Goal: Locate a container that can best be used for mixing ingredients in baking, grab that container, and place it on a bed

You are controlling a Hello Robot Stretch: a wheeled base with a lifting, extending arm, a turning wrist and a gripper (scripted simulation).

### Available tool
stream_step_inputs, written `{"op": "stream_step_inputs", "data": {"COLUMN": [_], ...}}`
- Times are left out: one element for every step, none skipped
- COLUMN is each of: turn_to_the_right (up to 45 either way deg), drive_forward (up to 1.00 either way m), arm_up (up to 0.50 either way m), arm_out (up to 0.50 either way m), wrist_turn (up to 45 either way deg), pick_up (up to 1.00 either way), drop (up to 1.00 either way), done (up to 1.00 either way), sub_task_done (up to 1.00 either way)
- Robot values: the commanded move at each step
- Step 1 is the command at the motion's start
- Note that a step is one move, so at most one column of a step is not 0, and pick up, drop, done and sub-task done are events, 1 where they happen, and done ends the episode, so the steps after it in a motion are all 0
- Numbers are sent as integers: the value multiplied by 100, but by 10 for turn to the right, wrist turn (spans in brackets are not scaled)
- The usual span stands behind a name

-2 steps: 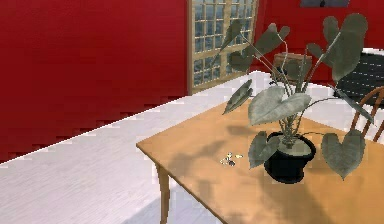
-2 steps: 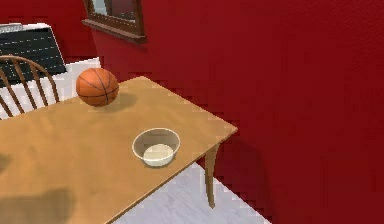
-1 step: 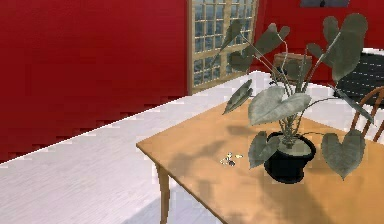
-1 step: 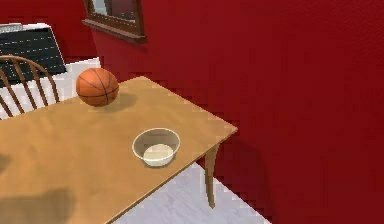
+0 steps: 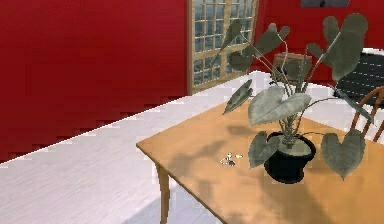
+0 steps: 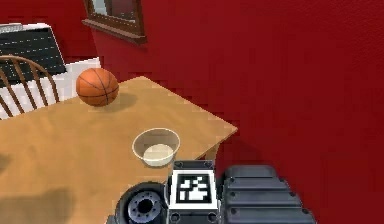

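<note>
Wooden table point(image 6: 60, 150) stretches away beyond my gripper point(image 6: 140, 206). Far out past it, a chair point(image 6: 25, 85) stands at the table's edge, with 1 basketball point(image 6: 98, 86) near it. The pale bowl point(image 6: 157, 146) sits on the table just beyond my gripper. I can't tell whether I'm holding anything.

This is a room in a home, most likely a dining room. A wooden table point(image 5: 190, 150) stands close to deep red walls point(image 5: 90, 60), and on it is a large-leaved plant point(image 5: 288, 158) in a black pot, while a wooden spindle-back chair point(image 6: 22, 85) is at its side. A window point(image 5: 213, 40) with many small panes, a basketball point(image 6: 97, 86) and a pale bowl point(image 6: 157, 146) lying on the tabletop also speak for a lived-in house.
</note>
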Motion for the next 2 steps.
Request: {"op": "stream_step_inputs", "data": {"turn_to_the_right": [0, 0], "drive_forward": [0, 0], "arm_up": [0, 0], "arm_out": [26, 0], "wrist_turn": [0, 450], "pick_up": [0, 0], "drop": [0, 0], "done": [0, 0], "sub_task_done": [0, 0]}}
